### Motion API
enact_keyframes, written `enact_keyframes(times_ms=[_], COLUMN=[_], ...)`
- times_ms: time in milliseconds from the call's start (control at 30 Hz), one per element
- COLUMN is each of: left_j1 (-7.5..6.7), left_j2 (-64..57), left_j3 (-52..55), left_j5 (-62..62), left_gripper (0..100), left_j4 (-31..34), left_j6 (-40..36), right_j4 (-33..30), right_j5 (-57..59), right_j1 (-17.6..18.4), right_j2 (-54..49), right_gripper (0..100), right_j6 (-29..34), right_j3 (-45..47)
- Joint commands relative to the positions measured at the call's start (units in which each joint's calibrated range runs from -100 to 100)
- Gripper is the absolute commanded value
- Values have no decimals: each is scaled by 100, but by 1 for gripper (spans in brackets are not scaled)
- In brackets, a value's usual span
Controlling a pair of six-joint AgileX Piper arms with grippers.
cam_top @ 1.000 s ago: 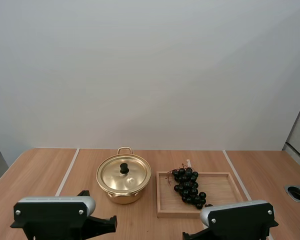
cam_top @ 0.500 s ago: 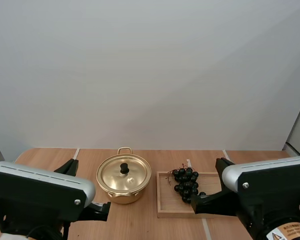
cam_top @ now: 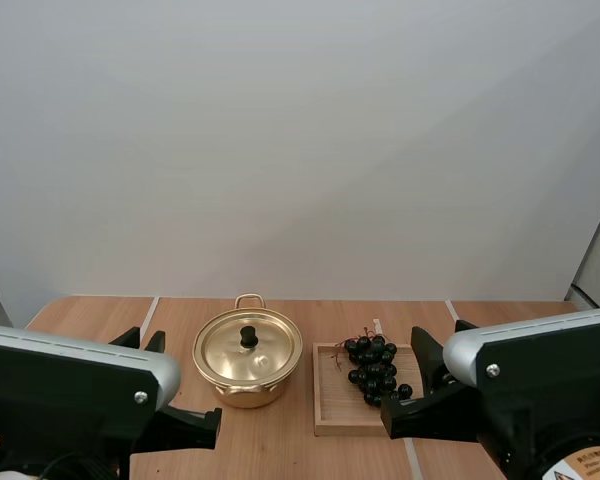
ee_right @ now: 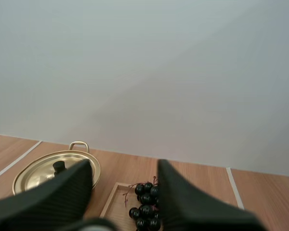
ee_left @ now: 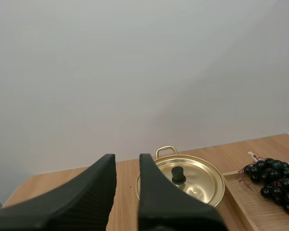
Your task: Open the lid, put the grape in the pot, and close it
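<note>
Lift just finished; left gripper (ee_left: 127,158) and right gripper (ee_right: 124,164), fingers apart, hang short of pot (cam_top: 245,392); lid (cam_top: 262,352) untouched, opening next.

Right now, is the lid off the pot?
No, the lid sits closed on the pot, with its black knob on top.
</note>
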Motion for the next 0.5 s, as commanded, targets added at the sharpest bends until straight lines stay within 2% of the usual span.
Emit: enact_keyframes(times_ms=[0, 33, 233, 467], left_j1=[5, 5, 5, 5], left_j2=[-5, -5, 178, 1989], left_j3=[-66, -123, -540, -1456], left_j5=[303, 422, 1094, 2050], left_gripper=[86, 100, 100, 100], left_j4=[37, 37, 37, -12], left_j6=[-129, -129, -91, 471], right_j4=[-5, -5, 173, 157], right_j5=[-15, -4, 842, 1866], right_j1=[-22, -22, -22, -22], right_j2=[0, 0, 84, 1743], right_gripper=[100, 100, 100, 100], right_j6=[-32, -32, -22, -23], right_j3=[-62, -62, -77, -816])
